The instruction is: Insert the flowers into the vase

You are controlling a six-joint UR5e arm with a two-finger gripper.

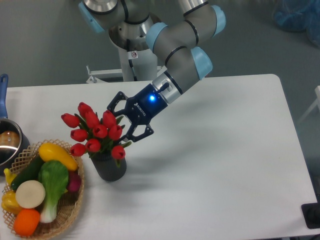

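Near the table's left side, the flowers (94, 134) are seen standing in the vase (110, 167), heads fanned above its mouth. The gripper (128, 118) is held beside them with fingers spread, gripping nothing. The bunch is judged light and springy, best taken low at the gathered stems, not the heads.

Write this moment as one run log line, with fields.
phase: release | gripper: open, beside blooms | flowers: stems in vase | basket: left of vase
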